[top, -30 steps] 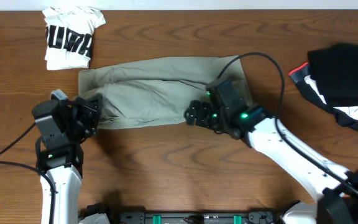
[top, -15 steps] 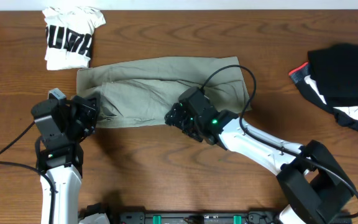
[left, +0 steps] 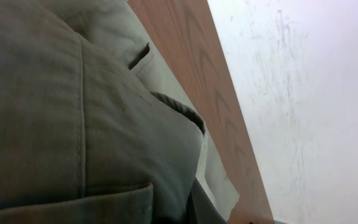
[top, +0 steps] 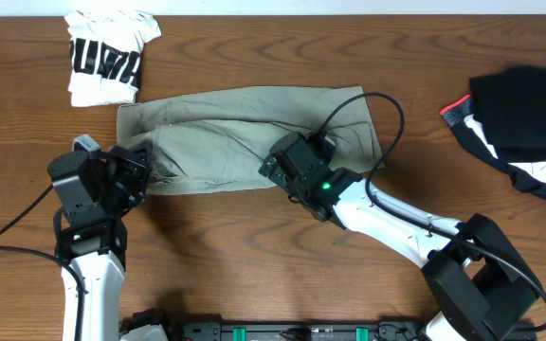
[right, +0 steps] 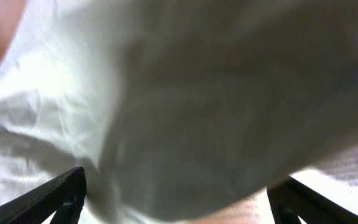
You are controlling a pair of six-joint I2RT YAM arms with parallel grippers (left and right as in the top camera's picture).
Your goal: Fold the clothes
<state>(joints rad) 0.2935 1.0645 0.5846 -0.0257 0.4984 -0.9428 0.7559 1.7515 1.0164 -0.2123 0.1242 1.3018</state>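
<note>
- Table point(top: 254, 275): I see the shorts point(top: 226, 142) lying across its middle, running left to right.
- Right gripper point(top: 273, 169): jaws wide, pale cloth bulging between them, at the shorts' near edge.
- Left gripper point(top: 138, 175): closed, at the shorts' left end.

Your right gripper point(top: 282, 170) has slid left along the near edge of the shorts point(top: 221, 133), from their right end to about the middle, then eased back a touch to the right. Its arm point(top: 396, 223) now lies lower across the worktop point(top: 254, 256), and its cable point(top: 387, 104) loops tighter over the cloth's right end.
</note>
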